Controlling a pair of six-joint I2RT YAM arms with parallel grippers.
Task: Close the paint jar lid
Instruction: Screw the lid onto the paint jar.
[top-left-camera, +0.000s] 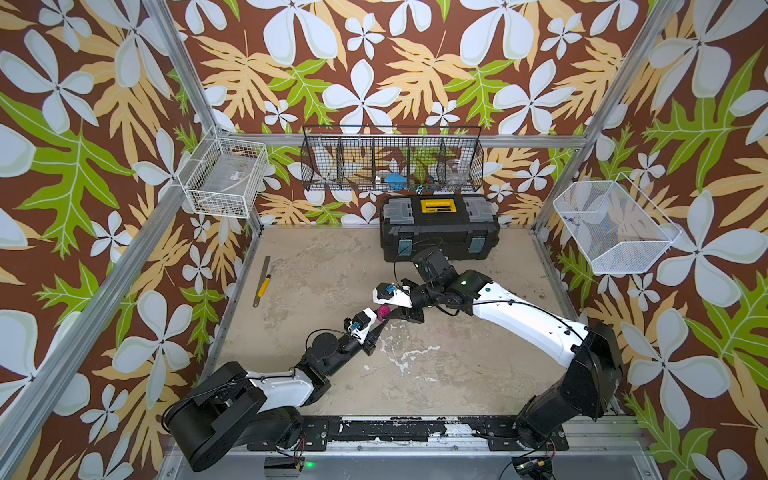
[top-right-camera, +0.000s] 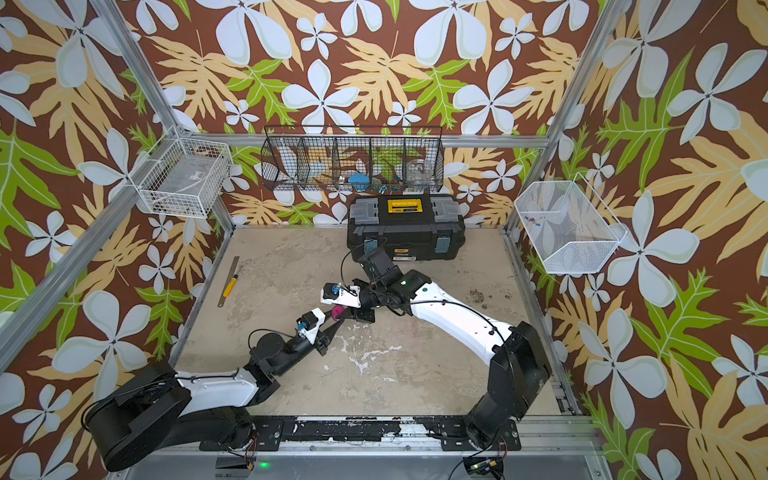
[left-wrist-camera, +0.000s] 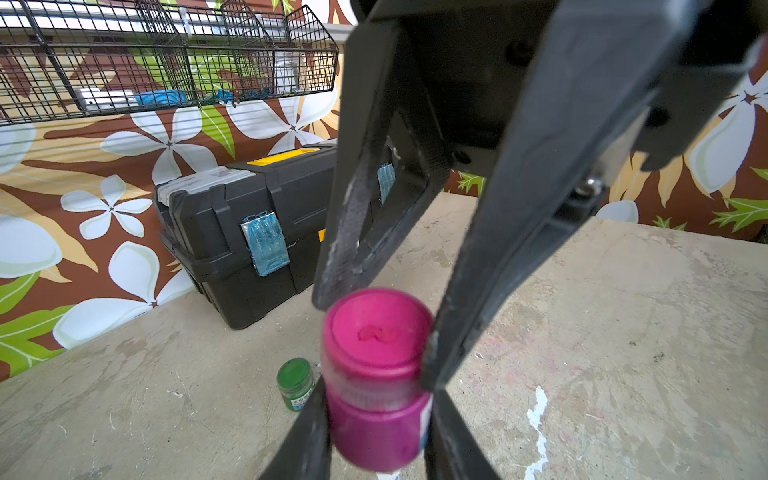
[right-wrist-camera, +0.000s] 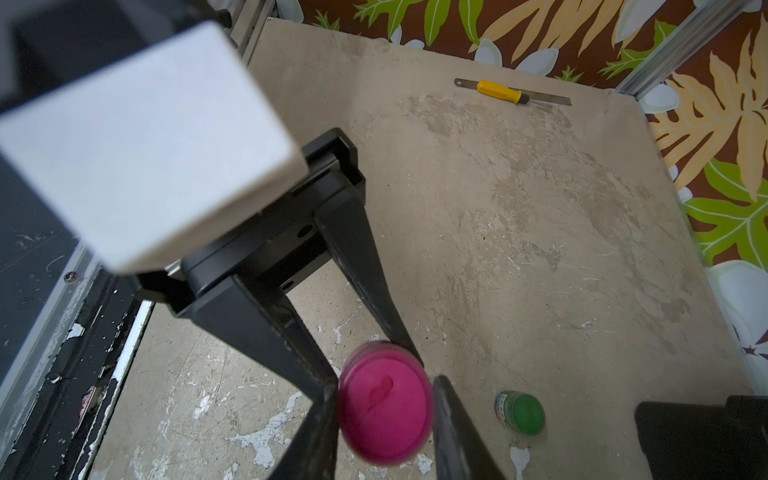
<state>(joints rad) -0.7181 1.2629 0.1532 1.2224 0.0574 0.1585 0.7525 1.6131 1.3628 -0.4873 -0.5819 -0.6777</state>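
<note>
A magenta paint jar (left-wrist-camera: 376, 432) is held above the table (top-left-camera: 457, 353), its magenta lid (left-wrist-camera: 376, 332) sitting on its mouth. My left gripper (left-wrist-camera: 378, 399) is shut on the jar's body, one finger on each side. My right gripper (right-wrist-camera: 385, 386) is shut on the lid (right-wrist-camera: 384, 403), its fingers (left-wrist-camera: 478, 291) reaching in from the opposite side. In both top views the two grippers meet at the jar (top-left-camera: 383, 311) (top-right-camera: 338, 311) near the table's middle. How far the lid is seated cannot be told.
A small green paint jar (right-wrist-camera: 523, 411) stands on the table close by the grippers. A black toolbox (top-left-camera: 438, 228) sits at the back. A steel ruler and a yellow-handled screwdriver (top-left-camera: 262, 282) lie near the left edge. Wire baskets (top-left-camera: 392, 160) hang on the walls.
</note>
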